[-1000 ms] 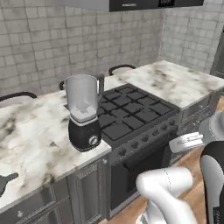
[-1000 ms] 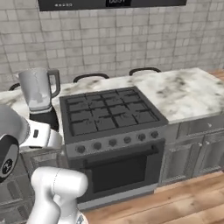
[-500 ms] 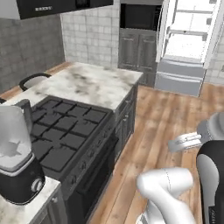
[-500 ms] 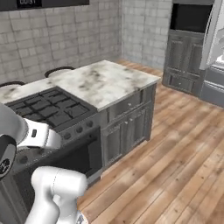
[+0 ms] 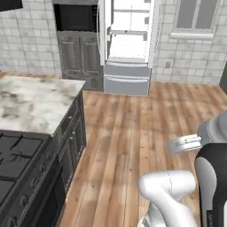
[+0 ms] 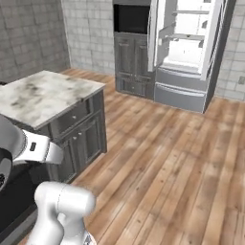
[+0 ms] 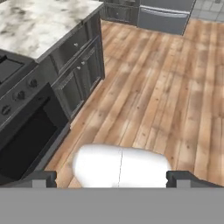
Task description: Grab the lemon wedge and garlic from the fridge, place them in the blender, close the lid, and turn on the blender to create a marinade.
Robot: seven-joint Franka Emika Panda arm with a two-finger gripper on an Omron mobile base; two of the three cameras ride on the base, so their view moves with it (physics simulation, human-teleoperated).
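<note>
Two fridge (image 5: 128, 46) doors swung open at far wall, pale shelves lit inside, grey drawer fronts below; well apart from robot across wooden floor (image 5: 133, 133). Contents too small to make out. No readable writing, brand or label anywhere. Black built-in oven (image 5: 75, 17) just left of fridge, dark cabinet (image 5: 80, 60) beneath. Marble counter (image 5: 33, 102) and black stove (image 5: 13, 164) at left, knobs along stove front. Gripper (image 7: 112, 178) with fingertips (image 7: 43, 178) spread wide apart, nothing between, aimed down over floor beside stove.
</note>
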